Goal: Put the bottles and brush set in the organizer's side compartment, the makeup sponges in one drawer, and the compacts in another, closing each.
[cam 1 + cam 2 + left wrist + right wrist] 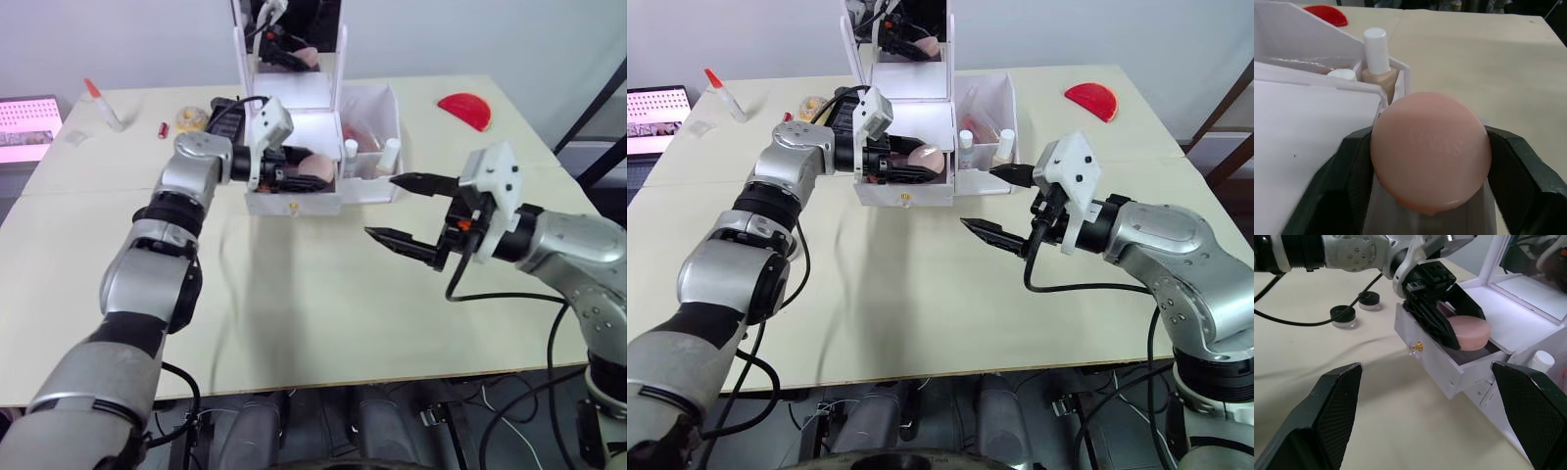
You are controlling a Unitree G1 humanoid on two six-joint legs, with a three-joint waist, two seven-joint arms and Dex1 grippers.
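The white organizer (294, 93) stands at the table's far middle, mirror upright, with one drawer (294, 201) pulled out toward me. My left gripper (302, 168) is opening around a round pink makeup sponge (1430, 152) at the open drawer. Two white-capped bottles (351, 149) (390, 155) stand in the side compartment (377, 103), with a reddish item, perhaps the brush set (367, 132), behind them. Two black compacts (1343, 316) (1369, 301) lie on the table beyond the left arm. My right gripper (382, 206) hangs open and empty in front of the compartment.
A red half-round object (465, 108) lies at the back right. Back left of the organizer are a thin white tube with a red tip (103, 106), a yellowish roll (191, 119) and a small red item (163, 129). A pink screen (27, 127) sits at the far left.
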